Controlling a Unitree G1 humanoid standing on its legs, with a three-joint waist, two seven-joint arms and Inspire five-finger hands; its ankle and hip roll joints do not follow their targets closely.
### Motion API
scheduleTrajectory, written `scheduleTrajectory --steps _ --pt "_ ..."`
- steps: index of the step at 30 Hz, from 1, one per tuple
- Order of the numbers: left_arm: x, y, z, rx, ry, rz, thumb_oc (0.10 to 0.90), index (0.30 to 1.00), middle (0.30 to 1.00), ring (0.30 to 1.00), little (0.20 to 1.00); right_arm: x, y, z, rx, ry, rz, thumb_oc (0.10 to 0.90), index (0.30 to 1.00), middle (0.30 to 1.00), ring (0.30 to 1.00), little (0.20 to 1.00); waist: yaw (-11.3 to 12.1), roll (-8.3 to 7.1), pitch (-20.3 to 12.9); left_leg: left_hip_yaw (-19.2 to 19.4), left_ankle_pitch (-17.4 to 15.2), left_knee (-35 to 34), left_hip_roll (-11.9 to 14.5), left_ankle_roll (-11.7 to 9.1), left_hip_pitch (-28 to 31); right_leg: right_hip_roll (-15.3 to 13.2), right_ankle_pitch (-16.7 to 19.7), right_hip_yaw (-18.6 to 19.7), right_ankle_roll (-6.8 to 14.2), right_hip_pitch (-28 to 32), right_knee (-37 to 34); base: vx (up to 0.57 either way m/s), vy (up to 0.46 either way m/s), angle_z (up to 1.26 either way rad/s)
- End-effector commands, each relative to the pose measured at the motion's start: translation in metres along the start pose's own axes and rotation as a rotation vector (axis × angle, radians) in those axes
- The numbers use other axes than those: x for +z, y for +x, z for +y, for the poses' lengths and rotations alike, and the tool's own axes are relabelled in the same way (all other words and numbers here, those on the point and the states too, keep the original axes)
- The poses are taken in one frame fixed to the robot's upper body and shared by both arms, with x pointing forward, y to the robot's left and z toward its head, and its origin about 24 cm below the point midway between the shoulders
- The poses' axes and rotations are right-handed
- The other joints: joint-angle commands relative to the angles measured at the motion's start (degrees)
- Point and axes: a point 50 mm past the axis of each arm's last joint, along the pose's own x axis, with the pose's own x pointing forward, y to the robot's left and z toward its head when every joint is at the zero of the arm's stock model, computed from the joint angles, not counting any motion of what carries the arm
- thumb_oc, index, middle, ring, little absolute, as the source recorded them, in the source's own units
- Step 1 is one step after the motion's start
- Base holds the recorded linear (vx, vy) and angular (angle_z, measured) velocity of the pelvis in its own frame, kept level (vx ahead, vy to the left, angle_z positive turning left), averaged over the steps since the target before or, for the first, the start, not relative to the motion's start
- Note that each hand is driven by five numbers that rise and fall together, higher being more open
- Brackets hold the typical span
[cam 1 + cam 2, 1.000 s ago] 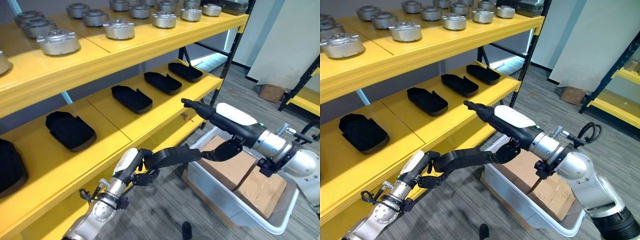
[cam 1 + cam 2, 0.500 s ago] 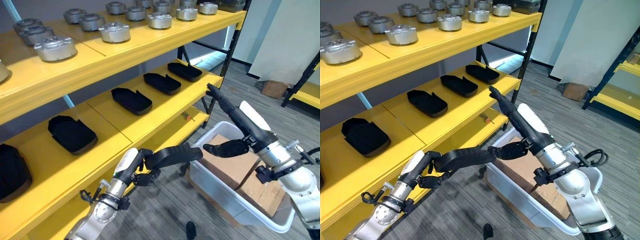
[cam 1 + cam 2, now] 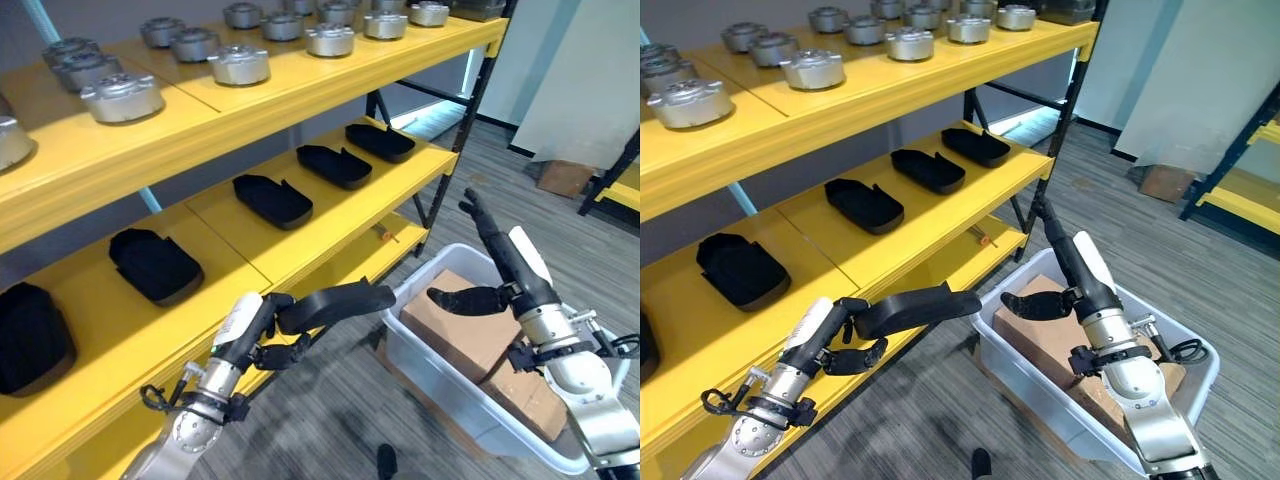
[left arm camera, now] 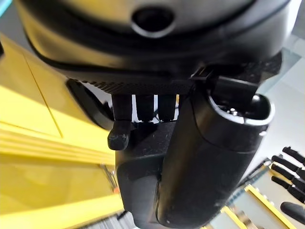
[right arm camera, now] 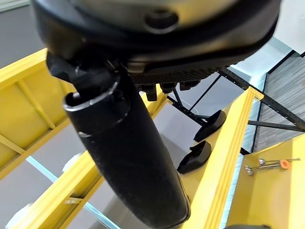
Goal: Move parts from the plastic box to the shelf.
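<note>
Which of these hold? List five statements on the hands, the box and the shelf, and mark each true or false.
1. Both hands are empty, fingers straight. True: left hand, right hand.
2. The right hand is above the plastic box. True.
3. The plastic box holds loose black parts. False: cardboard boxes show in it.
4. The top shelf carries black parts. False: it carries silver metal parts; the black parts lie on the middle shelf.
5. The left hand rests on the middle shelf. False: it is held in front of the shelf, touching nothing.
</note>
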Motion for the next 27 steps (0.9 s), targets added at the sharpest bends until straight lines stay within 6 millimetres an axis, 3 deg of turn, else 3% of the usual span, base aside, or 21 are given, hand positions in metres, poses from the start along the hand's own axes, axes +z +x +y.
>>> scheduleTrajectory --steps 1,7,9,11,13,15,18,20,23,25,26,27 --pt "0.045 0.018 0.056 0.232 0.070 -0.288 0.400 0.300 0.300 0.300 0.300 0.032 0.020 -0.022 -0.160 0.034 -0.208 0.900 1.000 1.000 1.000 1.000 1.5 -0.56 -1.0 -0.2 -4.1 0.4 -1.6 2.2 -0.1 1.9 -10.6 -2.7 -0.9 6.2 2.4 0.00 -0.130 0.13" --pt "0.046 0.003 0.060 0.220 0.034 -0.283 0.400 0.300 0.300 0.300 0.300 0.030 0.022 -0.021 -0.244 0.055 -0.202 0.900 1.000 1.000 1.000 1.000 4.3 1.19 0.6 -2.4 -1.1 0.1 -1.0 0.4 -3.3 2.7 -11.7 -6.0 -2.2 6.0 2.7 -0.01 -0.096 0.29" --pt "0.047 0.000 0.060 0.215 0.006 -0.297 0.400 0.300 0.300 0.300 0.300 0.028 0.020 -0.024 -0.292 0.028 -0.188 0.900 1.000 1.000 1.000 1.000 3.8 1.61 1.0 1.2 -0.1 0.6 -0.3 -0.1 -4.4 2.3 -12.0 -8.6 -2.2 6.1 3.1 -0.06 0.036 0.49" --pt "0.052 0.004 0.058 0.196 -0.015 -0.345 0.400 0.300 0.300 0.300 0.300 0.026 0.016 -0.030 -0.354 0.033 -0.168 0.900 1.000 1.000 1.000 1.000 2.0 1.53 1.4 9.8 -0.3 2.8 1.4 -0.2 -5.2 0.9 -11.7 -13.7 -2.0 5.9 3.6 -0.12 0.090 0.74" --pt "0.054 0.005 0.057 0.190 -0.023 -0.359 0.400 0.300 0.300 0.300 0.300 0.025 0.016 -0.032 -0.365 0.027 -0.166 0.900 1.000 1.000 1.000 1.000 1.6 1.52 1.4 10.5 -1.4 3.4 1.9 -0.5 -4.8 0.6 -12.3 -14.0 -1.6 6.1 3.8 -0.06 0.120 1.35" --pt "0.062 0.009 0.048 0.171 -0.054 -0.407 0.400 0.300 0.300 0.300 0.300 0.020 0.015 -0.034 -0.380 0.015 -0.160 0.900 1.000 1.000 1.000 1.000 0.3 0.94 2.0 12.0 -3.1 8.4 3.8 -0.2 -4.0 -1.0 -11.8 -14.3 -1.7 4.4 5.5 -0.18 0.356 1.00" --pt "0.068 0.011 0.046 0.152 -0.073 -0.436 0.400 0.300 0.300 0.300 0.300 0.016 0.015 -0.039 -0.389 0.026 -0.159 0.900 1.000 1.000 1.000 1.000 0.0 1.03 1.8 10.9 -1.2 9.9 5.0 -0.3 -3.1 -1.4 -10.3 -13.9 -2.1 2.9 5.4 -0.17 0.315 0.00" --pt "0.071 0.010 0.045 0.122 -0.082 -0.457 0.400 0.300 0.300 0.300 0.300 0.014 0.015 -0.044 -0.399 0.038 -0.156 0.900 1.000 1.000 1.000 1.000 -0.5 1.59 1.3 9.7 -1.2 8.1 4.2 -0.5 -1.7 -1.9 -8.4 -12.2 -1.0 2.7 3.8 -0.12 0.490 -0.12" --pt "0.074 0.013 0.045 0.095 -0.071 -0.466 0.400 0.300 0.300 0.300 0.300 0.014 0.015 -0.045 -0.418 0.074 -0.145 0.900 1.000 1.000 1.000 1.000 -1.4 1.63 1.2 12.1 -4.2 4.5 1.8 0.5 0.4 -3.9 -5.3 -12.1 1.9 2.7 1.5 -0.11 0.422 -0.16" --pt "0.075 0.014 0.044 0.080 -0.064 -0.471 0.400 0.300 0.300 0.300 0.300 0.014 0.015 -0.044 -0.426 0.082 -0.141 0.900 1.000 1.000 1.000 1.000 -1.6 1.66 1.2 12.6 -4.7 3.4 0.9 0.8 1.2 -4.6 -4.1 -12.1 2.9 2.4 0.9 -0.10 0.307 -0.03" --pt "0.075 0.015 0.043 0.053 -0.055 -0.477 0.400 0.300 0.300 0.300 0.300 0.014 0.013 -0.042 -0.426 0.099 -0.141 0.900 1.000 1.000 1.000 1.000 -2.0 1.56 1.1 12.9 -4.9 2.0 -0.1 1.3 1.9 -5.7 -2.3 -11.9 4.7 1.2 0.4 -0.09 0.288 0.00" --pt "0.075 0.015 0.043 0.053 -0.056 -0.477 0.400 0.300 0.300 0.300 0.300 0.014 0.013 -0.042 -0.426 0.099 -0.141 0.900 1.000 1.000 1.000 1.000 -1.9 1.54 1.1 12.9 -4.9 2.0 -0.2 1.3 1.9 -5.8 -2.2 -11.8 4.8 1.2 0.4 -0.13 0.385 0.04"
